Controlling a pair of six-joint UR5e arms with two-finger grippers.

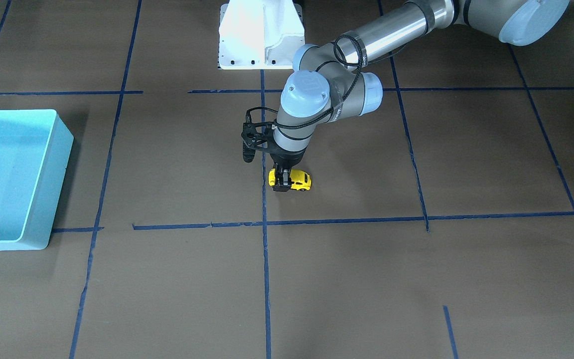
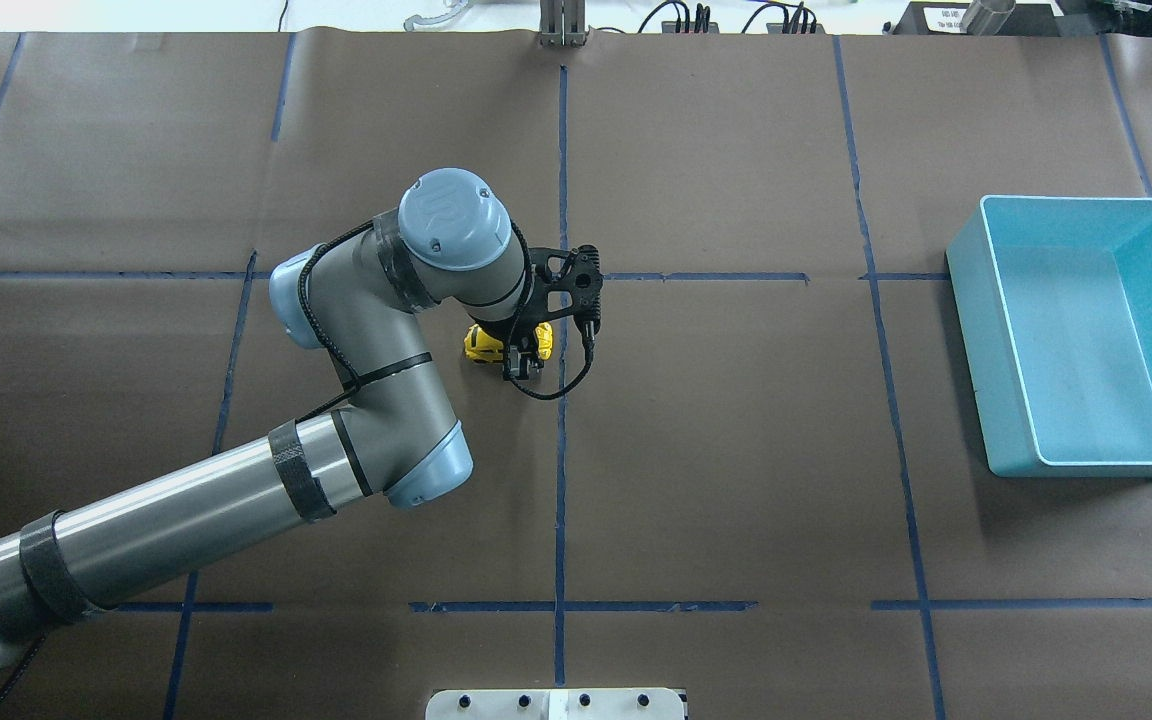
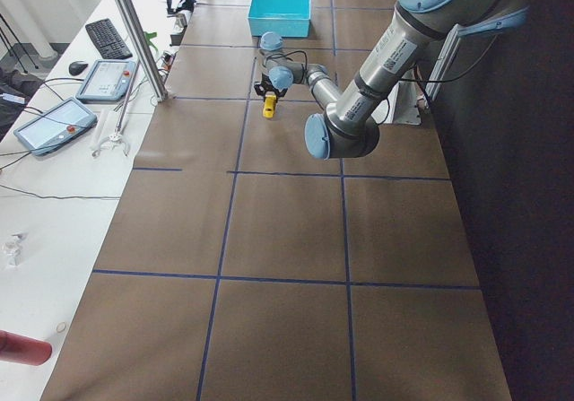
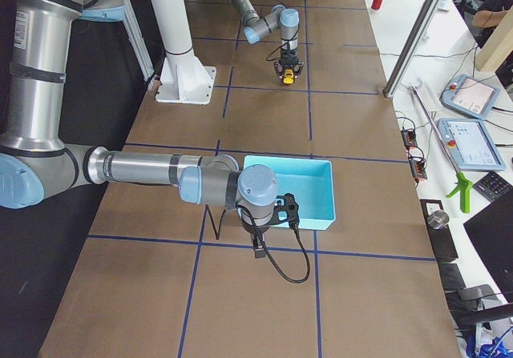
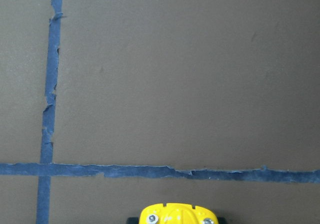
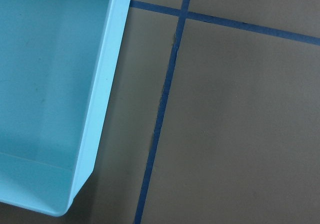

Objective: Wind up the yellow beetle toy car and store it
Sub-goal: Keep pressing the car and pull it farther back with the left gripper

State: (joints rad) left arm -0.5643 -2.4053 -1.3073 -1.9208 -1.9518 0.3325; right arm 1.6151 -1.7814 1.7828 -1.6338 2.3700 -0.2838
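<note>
Brown paper table (image 2: 736, 480): left arm bent, wrist vertical, left gripper (image 1: 281, 184) pinching tiny yellow beetle toy car (image 1: 301, 180) mid-table. Right gripper (image 4: 259, 244) by light blue bin (image 4: 317, 212); jaw state unclear.

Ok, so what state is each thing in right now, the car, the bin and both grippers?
left gripper: shut on the yellow beetle toy car.
yellow beetle toy car: gripped, down at table level, not in the bin.
light blue bin: upright, nothing in it.
right gripper: beside the bin; open or shut cannot be told.
</note>
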